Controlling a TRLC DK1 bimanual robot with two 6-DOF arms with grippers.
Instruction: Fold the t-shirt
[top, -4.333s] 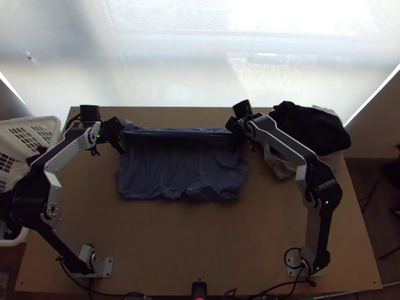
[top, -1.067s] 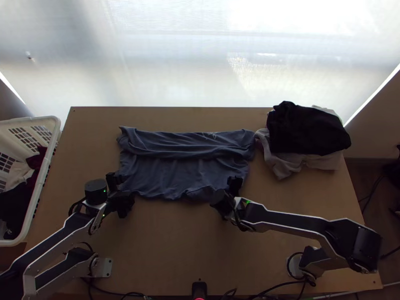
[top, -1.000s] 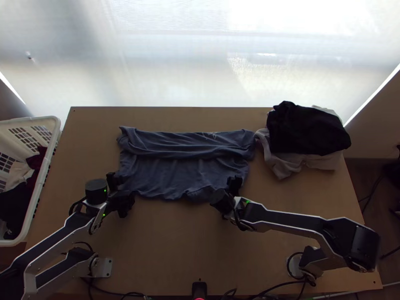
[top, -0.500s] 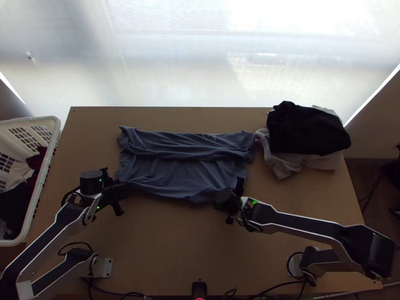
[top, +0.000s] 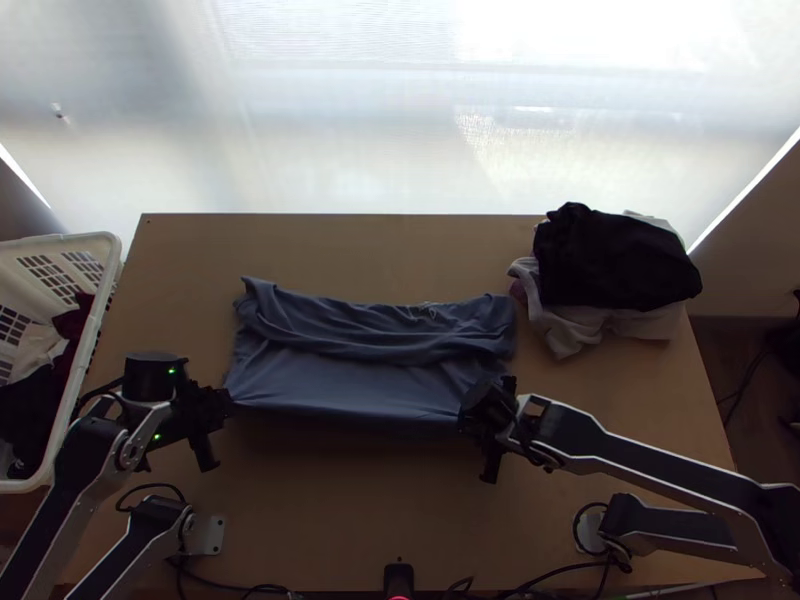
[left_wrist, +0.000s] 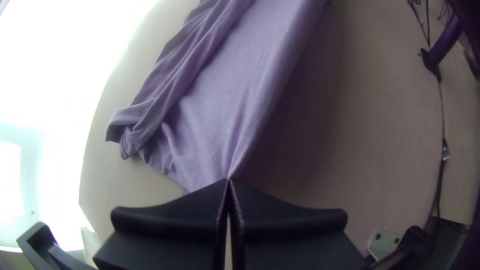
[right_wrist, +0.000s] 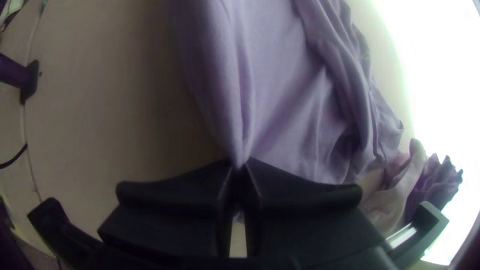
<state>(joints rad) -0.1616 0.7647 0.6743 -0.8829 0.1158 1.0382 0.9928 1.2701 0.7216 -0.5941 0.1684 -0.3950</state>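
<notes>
Blue t-shirt, folded, creased, on table

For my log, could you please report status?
Left end effector, right end effector: shut on blue cloth t-shirt, near edge. Partly folded. Heaped black garment alongside.

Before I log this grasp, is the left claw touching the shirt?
Touching. The left wrist view shows the shirt gathered in creases between the closed tips of the left claw.

Left arm and right arm both hold their jaws closed.
</notes>
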